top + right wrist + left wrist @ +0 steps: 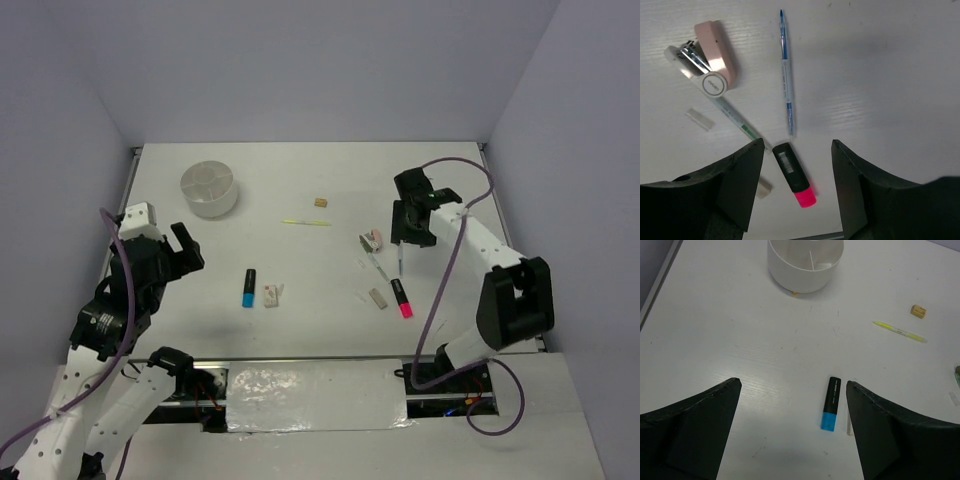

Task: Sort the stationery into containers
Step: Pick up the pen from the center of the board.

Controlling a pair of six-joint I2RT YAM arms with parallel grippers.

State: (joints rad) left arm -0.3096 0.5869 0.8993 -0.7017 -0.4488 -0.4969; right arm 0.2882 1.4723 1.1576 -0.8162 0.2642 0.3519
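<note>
pink highlighter point(794, 175) lies beneath the parted right claw point(797, 145), cap toward the table's point(300, 180) near edge; left claw point(793, 384) gapes wide.

White cup point(210, 203); black-and-pink highlighter point(794, 174)

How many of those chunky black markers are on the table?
2. The blue-tipped marker lies left of centre; the pink-tipped marker lies on the right. None appear to be hidden.
</note>
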